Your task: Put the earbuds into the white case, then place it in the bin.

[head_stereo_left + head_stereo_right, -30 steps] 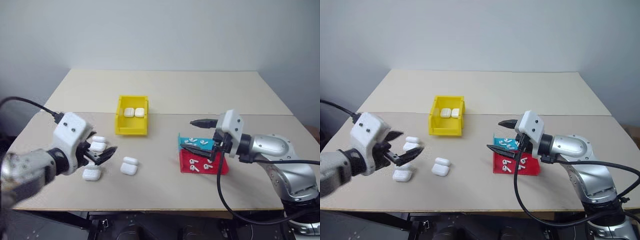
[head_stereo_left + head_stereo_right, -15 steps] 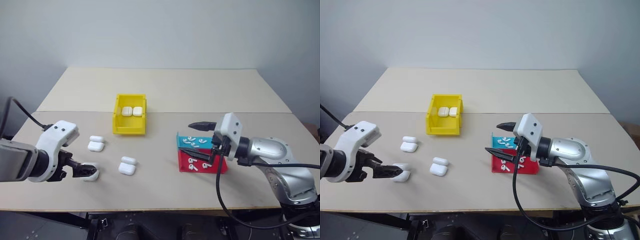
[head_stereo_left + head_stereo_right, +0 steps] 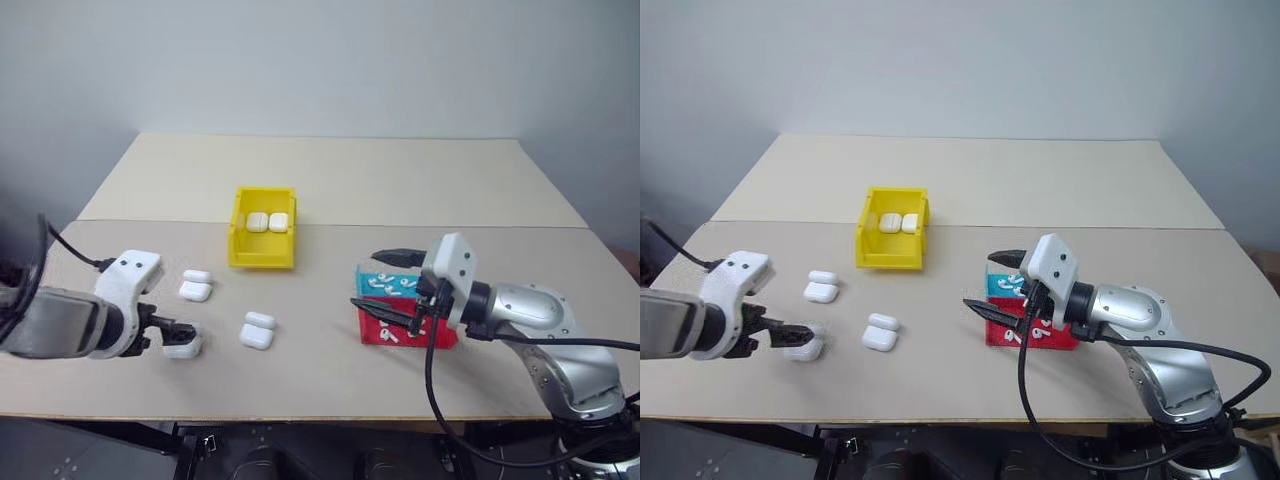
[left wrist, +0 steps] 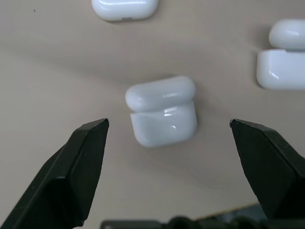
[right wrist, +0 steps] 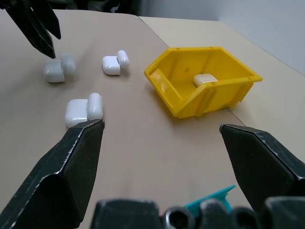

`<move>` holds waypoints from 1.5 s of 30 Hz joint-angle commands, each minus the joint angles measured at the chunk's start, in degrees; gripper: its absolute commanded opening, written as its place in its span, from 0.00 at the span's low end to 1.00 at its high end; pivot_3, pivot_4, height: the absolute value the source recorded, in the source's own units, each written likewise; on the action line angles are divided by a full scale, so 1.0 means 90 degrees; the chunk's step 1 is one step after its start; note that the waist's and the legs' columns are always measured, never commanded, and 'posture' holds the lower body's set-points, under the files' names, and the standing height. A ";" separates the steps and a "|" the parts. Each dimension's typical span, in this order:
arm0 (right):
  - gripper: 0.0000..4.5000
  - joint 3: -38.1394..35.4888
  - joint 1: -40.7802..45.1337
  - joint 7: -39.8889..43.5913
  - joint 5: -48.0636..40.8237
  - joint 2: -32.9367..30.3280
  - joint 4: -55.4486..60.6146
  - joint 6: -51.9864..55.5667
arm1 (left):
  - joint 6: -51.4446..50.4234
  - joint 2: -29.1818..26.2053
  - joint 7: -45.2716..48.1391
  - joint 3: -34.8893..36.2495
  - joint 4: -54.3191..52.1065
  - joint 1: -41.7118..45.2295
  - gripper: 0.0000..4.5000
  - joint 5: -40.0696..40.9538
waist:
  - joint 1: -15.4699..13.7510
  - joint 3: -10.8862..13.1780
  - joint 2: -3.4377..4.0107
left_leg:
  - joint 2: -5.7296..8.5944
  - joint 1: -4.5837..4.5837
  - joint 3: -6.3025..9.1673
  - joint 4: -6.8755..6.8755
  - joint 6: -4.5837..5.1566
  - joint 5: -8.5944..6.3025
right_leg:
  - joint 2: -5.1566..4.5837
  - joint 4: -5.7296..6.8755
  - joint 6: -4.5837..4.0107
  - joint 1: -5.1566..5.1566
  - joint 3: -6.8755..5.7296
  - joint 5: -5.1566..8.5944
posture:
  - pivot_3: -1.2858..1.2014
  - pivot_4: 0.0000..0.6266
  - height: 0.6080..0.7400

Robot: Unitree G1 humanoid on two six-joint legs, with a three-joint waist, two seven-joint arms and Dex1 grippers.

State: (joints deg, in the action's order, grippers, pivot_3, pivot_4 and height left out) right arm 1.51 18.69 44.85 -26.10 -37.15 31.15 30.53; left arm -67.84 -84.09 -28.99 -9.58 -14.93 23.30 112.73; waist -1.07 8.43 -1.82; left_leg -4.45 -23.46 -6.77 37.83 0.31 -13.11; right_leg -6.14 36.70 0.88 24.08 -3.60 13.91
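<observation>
Desk [image 3: 350, 180]: beige.
Bin [image 3: 263, 245], yellow, upper centre-left; two white cases inside.
Three open white cases, lower left; the nearest white case [image 4: 162, 111] lies between the spread fingers of the left gripper [image 4: 176, 143].
Earbuds [image 3: 388, 283] in red-and-cyan tray [image 3: 440, 335], right of centre; right gripper [image 3: 385, 282] over it, fingers spread.

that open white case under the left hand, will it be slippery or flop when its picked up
Probably slippery: the white case looks glossy and rounded, so the left hand, open around it, may let it squirt out. Its lid lies open, so it could swing or snap shut. It looks small, likely light and easy to nudge.
</observation>
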 commanded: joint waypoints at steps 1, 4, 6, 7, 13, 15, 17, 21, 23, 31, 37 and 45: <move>1.00 -0.0113 -0.0032 -0.0100 -0.0082 -0.0003 0.0303 -0.0001 | -0.0305 0.0284 -0.0477 -0.0398 0.0283 0.0476 0.98 0.0030 | 0.0003 0.0003 -0.0005 | 0.0000 -0.0003 0.0002 0.0000 0.0000 0.0000 | -0.0001 -0.0001 0.0000 0.0001 0.0001 0.0000 | 0.52 0.24 1.00; 1.00 -0.0112 -0.0070 -0.0153 -0.0098 0.0009 0.0363 0.0021 | -0.0537 0.0343 -0.0613 -0.0624 0.0409 0.0719 0.98 0.0030 | 0.0033 0.0005 -0.0008 | 0.0000 -0.0008 0.0012 0.0000 -0.0001 0.0001 | -0.0001 0.0000 0.0001 0.0007 0.0001 0.0000 | 0.52 0.24 1.00; 1.00 -0.0092 -0.0084 -0.0188 -0.0102 0.0017 0.0385 0.0022 | -0.0649 0.0322 -0.0612 -0.0704 0.0478 0.0823 0.98 0.0030 | 0.0039 0.0005 -0.0008 | 0.0000 -0.0005 0.0013 0.0001 -0.0003 0.0002 | -0.0001 0.0003 0.0001 0.0007 0.0001 0.0000 | 0.52 0.24 1.00; 1.00 -0.0073 -0.0092 -0.0210 -0.0099 0.0025 0.0401 0.0025 | -0.0746 0.0310 -0.0579 -0.0769 0.0546 0.0893 0.98 0.0030 | 0.0038 0.0005 -0.0008 | 0.0000 -0.0003 0.0013 0.0001 -0.0004 0.0003 | -0.0001 0.0004 0.0001 0.0006 0.0001 0.0000 | 0.52 0.24 1.00; 1.00 -0.0068 -0.0162 -0.0274 -0.0127 0.0043 0.0481 0.0045 | -0.0832 0.0501 -0.0722 -0.1028 0.0655 0.1071 0.98 0.0030 | 0.0034 0.0005 -0.0008 | 0.0001 0.0000 0.0018 0.0000 -0.0006 0.0005 | -0.0001 0.0006 0.0001 0.0002 0.0001 0.0000 | 0.52 0.24 1.00; 1.00 -0.0077 -0.0196 -0.0274 -0.0119 0.0032 0.0497 0.0030 | -0.0787 0.0668 -0.0907 -0.1084 0.0778 0.1070 0.98 0.0030 | 0.0033 0.0005 -0.0008 | 0.0001 -0.0001 0.0018 0.0001 -0.0006 0.0005 | -0.0001 0.0005 0.0001 0.0002 0.0001 0.0000 | 0.52 0.24 1.00; 1.00 -0.0080 -0.0225 -0.0279 -0.0113 0.0024 0.0514 0.0018 | -0.0730 0.0796 -0.1089 -0.1075 0.0862 0.1037 0.98 0.0030 | 0.0032 0.0005 -0.0009 | 0.0001 0.0000 0.0018 0.0001 -0.0007 0.0005 | -0.0001 0.0007 0.0001 0.0002 0.0000 0.0000 | 0.52 0.24 1.00; 1.00 -0.0042 -0.0238 -0.0331 -0.0108 0.0058 0.0541 0.0041 | -0.0815 0.1144 -0.1244 -0.1104 0.1122 0.1150 0.98 0.0030 | 0.0033 0.0005 -0.0009 | 0.0001 0.0001 0.0021 0.0001 -0.0008 0.0006 | -0.0001 0.0008 0.0001 0.0001 0.0001 0.0000 | 0.52 0.24 1.00; 1.00 -0.0026 -0.0248 -0.0354 -0.0102 0.0072 0.0553 0.0045 | -0.0843 0.1224 -0.1351 -0.1106 0.1164 0.1165 0.98 0.0030 | 0.0034 0.0004 -0.0009 | 0.0001 0.0000 0.0021 0.0002 -0.0008 0.0006 | -0.0001 0.0008 0.0001 0.0000 -0.0001 0.0000 | 0.52 0.24 1.00; 1.00 0.0023 -0.0246 -0.0406 -0.0090 0.0107 0.0535 0.0044 | -0.0957 0.1478 -0.1615 -0.1154 0.1295 0.1297 0.98 0.0030 | 0.0017 0.0004 -0.0008 | 0.0001 0.0013 0.0024 0.0002 -0.0012 0.0009 | -0.0001 0.0012 0.0001 -0.0009 -0.0001 0.0000 | 0.52 0.24 1.00; 1.00 0.0031 -0.0260 -0.0438 -0.0106 0.0105 0.0552 0.0060 | -0.0834 0.1393 -0.1732 -0.1031 0.1061 0.1013 0.86 0.0030 | 0.0026 0.0004 -0.0008 | 0.0002 0.0013 0.0029 0.0002 -0.0012 0.0010 | -0.0002 0.0011 0.0001 -0.0009 0.0000 0.0000 | 0.52 0.24 1.00; 1.00 0.0078 -0.0219 -0.0425 -0.0078 0.0120 0.0474 0.0046 | -0.0648 0.1078 -0.1720 -0.0794 0.0687 0.0631 0.63 0.0030 | 0.0055 0.0004 -0.0008 | 0.0000 0.0014 0.0030 0.0001 -0.0013 0.0010 | -0.0001 0.0012 0.0001 -0.0006 0.0004 0.0000 | 0.52 0.24 1.00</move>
State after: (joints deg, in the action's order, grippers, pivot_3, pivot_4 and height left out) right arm 2.22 16.33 41.08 -26.11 -36.35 34.10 30.74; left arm -74.23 -72.52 -43.81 -18.26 -7.08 30.21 112.86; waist -0.57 8.47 -1.89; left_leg -4.44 -23.33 -6.51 37.84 0.19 -13.02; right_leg -6.15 36.81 0.89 24.04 -3.55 13.91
